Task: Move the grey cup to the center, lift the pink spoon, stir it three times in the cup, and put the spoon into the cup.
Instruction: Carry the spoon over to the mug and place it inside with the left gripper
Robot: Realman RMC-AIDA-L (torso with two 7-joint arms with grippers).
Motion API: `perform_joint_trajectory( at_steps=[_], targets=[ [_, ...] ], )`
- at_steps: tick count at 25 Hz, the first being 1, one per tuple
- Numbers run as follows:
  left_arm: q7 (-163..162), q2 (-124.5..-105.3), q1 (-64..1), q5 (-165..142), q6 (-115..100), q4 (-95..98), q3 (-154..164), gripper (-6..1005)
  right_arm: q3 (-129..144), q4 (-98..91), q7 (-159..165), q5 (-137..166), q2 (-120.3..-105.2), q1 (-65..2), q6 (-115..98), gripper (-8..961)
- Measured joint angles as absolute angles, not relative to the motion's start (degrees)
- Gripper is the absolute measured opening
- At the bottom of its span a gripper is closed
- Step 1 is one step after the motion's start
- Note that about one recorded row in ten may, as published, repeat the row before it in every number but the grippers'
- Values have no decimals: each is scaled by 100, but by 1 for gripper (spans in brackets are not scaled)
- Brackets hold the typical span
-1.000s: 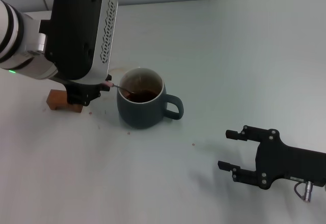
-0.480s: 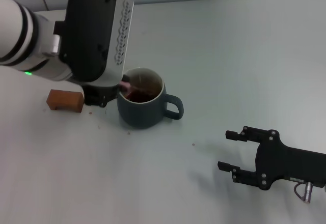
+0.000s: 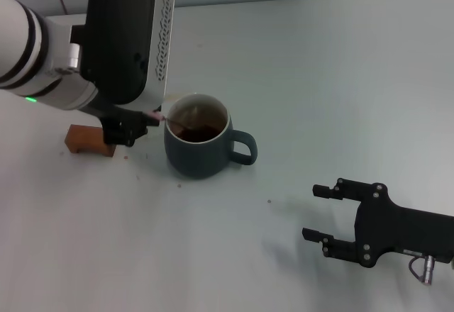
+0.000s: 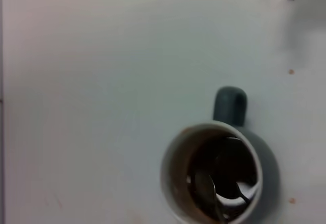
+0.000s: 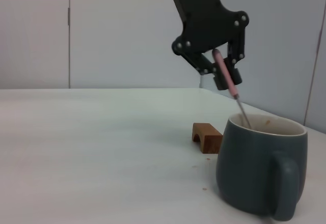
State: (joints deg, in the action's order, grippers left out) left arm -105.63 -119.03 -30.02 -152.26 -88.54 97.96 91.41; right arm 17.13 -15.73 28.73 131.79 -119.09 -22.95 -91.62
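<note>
The grey cup stands mid-table with dark liquid inside, its handle toward my right arm. My left gripper hangs just beside the cup's rim, shut on the pink spoon. The spoon slants down, its metal end in the liquid. The right wrist view shows the left gripper holding the pink spoon above the cup. The left wrist view looks down into the cup, with the spoon's bowl inside. My right gripper rests open and empty near the table's front right.
A brown wooden block lies on the table just left of my left gripper, and also shows in the right wrist view. A few small crumbs dot the white table around the cup.
My left gripper swung toward the cup over its rim, then back away, moving the spoon's end through the liquid. The cup and my right arm have stayed put.
</note>
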Motion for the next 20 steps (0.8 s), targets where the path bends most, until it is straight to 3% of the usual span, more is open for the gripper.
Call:
perform_joint_trajectory(
  at_steps=[20],
  targets=[
    [-10687, -11909, -3106, -15064, -8731, 9638, 9212, 157, 1718, -1573, 2874, 13184, -11909, -2320, -9157, 668]
  ],
)
